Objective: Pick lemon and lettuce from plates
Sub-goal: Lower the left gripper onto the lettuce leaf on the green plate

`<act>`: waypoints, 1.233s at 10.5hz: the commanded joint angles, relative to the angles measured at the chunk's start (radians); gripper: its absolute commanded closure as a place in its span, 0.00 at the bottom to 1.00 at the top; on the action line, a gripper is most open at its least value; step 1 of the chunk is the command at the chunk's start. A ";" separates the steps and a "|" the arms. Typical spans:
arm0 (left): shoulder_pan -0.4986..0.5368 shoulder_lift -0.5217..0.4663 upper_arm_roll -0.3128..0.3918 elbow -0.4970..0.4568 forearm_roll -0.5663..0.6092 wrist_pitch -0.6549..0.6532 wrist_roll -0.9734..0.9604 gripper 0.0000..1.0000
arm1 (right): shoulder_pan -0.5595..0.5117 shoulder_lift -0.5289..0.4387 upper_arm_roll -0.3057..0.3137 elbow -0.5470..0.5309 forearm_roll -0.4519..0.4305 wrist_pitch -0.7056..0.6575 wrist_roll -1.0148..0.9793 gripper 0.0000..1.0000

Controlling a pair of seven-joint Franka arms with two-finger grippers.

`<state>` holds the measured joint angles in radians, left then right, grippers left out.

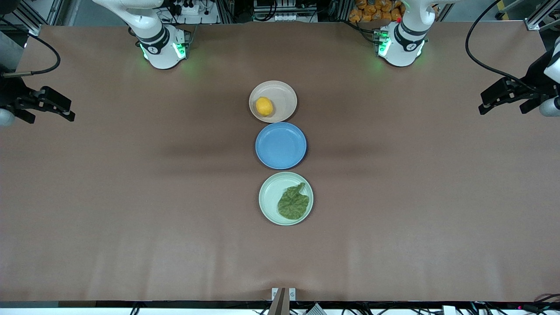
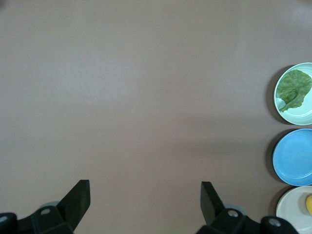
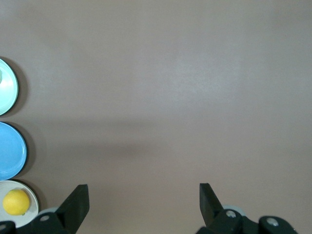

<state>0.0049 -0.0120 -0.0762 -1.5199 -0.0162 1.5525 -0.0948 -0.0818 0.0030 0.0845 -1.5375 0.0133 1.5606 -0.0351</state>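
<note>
The yellow lemon (image 1: 264, 106) lies on the beige-pink plate (image 1: 285, 93), the plate farthest from the front camera. The dark green lettuce (image 1: 293, 203) lies on the mint green plate (image 1: 270, 193), the nearest one. My left gripper (image 1: 482, 103) is open and empty, up over the left arm's end of the table. My right gripper (image 1: 66, 109) is open and empty over the right arm's end. The left wrist view shows the left gripper (image 2: 145, 187), the lettuce (image 2: 295, 88) and an edge of the lemon (image 2: 309, 204). The right wrist view shows the right gripper (image 3: 144, 190) and the lemon (image 3: 16, 202).
An empty blue plate (image 1: 281, 145) sits between the two task plates, so all three form a line down the middle of the brown table. It also shows in the left wrist view (image 2: 294, 157) and the right wrist view (image 3: 9, 151).
</note>
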 commanded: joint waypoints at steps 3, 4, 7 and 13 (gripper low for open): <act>0.006 -0.003 -0.005 0.007 0.002 -0.005 0.009 0.00 | -0.009 -0.020 0.008 -0.020 0.004 0.007 -0.012 0.00; 0.006 -0.002 -0.005 0.007 0.001 -0.005 0.007 0.00 | -0.009 -0.020 0.008 -0.020 0.004 0.007 -0.012 0.00; -0.014 0.058 -0.016 0.006 -0.050 0.038 0.021 0.00 | -0.009 -0.020 0.008 -0.020 0.004 0.007 -0.012 0.00; -0.207 0.283 -0.076 0.004 -0.066 0.421 -0.020 0.00 | -0.009 -0.020 0.008 -0.020 0.004 0.006 -0.012 0.00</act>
<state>-0.1334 0.1763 -0.1541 -1.5307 -0.0485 1.8350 -0.0919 -0.0812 0.0029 0.0853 -1.5398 0.0133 1.5619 -0.0352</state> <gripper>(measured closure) 0.000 0.000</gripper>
